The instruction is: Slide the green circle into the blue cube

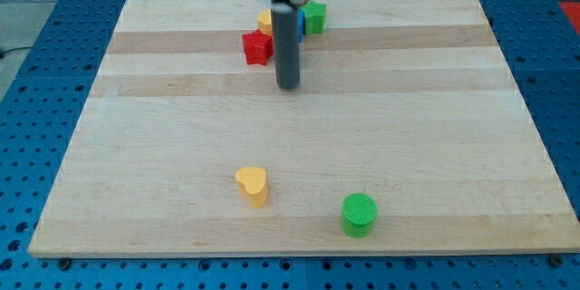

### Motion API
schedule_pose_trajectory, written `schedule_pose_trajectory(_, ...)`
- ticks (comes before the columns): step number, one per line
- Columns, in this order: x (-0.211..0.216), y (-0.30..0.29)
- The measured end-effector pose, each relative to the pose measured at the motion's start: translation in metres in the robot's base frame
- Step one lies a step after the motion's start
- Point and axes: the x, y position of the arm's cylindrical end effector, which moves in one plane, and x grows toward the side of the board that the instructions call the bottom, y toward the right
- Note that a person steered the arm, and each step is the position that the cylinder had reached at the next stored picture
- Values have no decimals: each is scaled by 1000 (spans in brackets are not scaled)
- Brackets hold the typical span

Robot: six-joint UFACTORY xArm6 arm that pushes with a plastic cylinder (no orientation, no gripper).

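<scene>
The green circle [359,214] sits near the view's bottom, right of centre, on the wooden board [163,145]. The blue cube [300,24] is near the view's top centre, mostly hidden behind the rod; only a thin blue sliver shows. My tip [288,85] rests on the board just below the top cluster of blocks, far above the green circle and slightly to its left.
A red star-like block [257,47], a yellow block [265,21] and a green block [314,16] crowd around the blue cube at the top. A yellow heart [253,184] lies left of the green circle. Blue perforated table surrounds the board.
</scene>
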Motion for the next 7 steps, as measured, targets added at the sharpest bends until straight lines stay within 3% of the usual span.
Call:
schedule_pose_trajectory(1, 100, 54)
schedule_pose_trajectory(2, 141, 160)
schedule_pose_trajectory(3, 188, 190)
schedule_pose_trajectory(5, 190, 24)
schedule_pose_trajectory(7, 140, 45)
